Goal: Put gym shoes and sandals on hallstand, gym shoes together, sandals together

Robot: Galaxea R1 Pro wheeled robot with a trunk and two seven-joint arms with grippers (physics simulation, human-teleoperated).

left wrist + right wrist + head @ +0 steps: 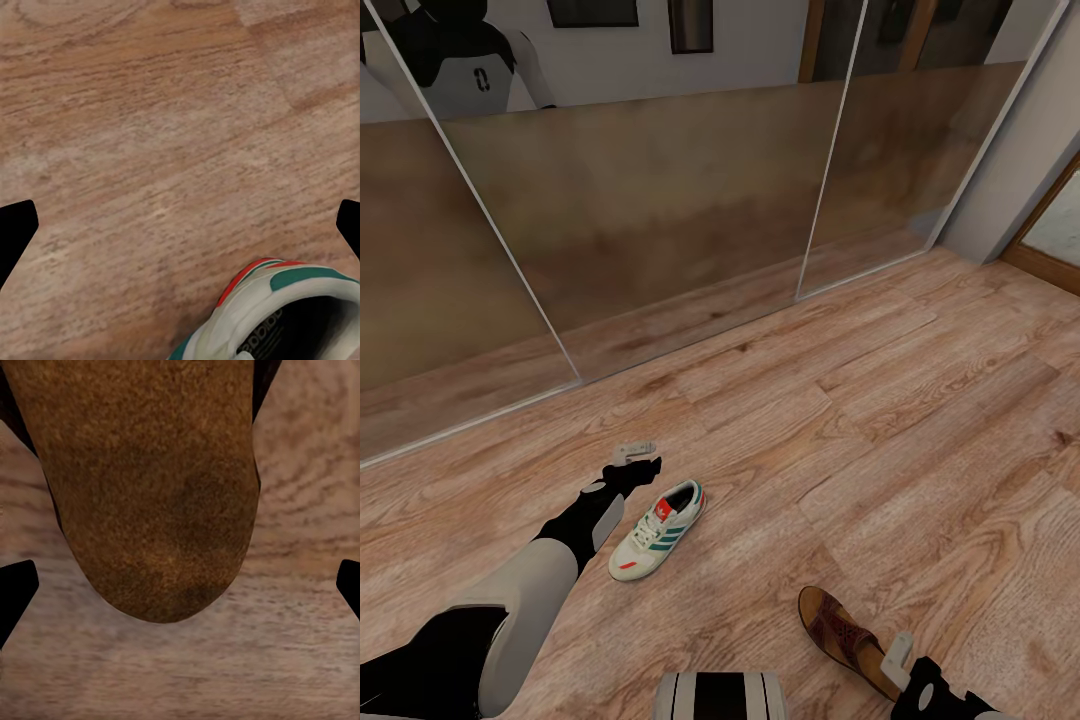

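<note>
Sneaker (657,529) light, soft upper – grab heel collar; left gripper (637,452) spread wide, empty; right gripper (901,655) over sandal (844,626) – grip unclear.

The floor (880,420) is matt, grainy wood planks, the sneaker (657,530) on it looks like smooth white leather with teal stripes, the sandal (845,625) rough brown suede-like leather, and the panels (660,200) behind the sneaker glossy and mirror-like.
</note>
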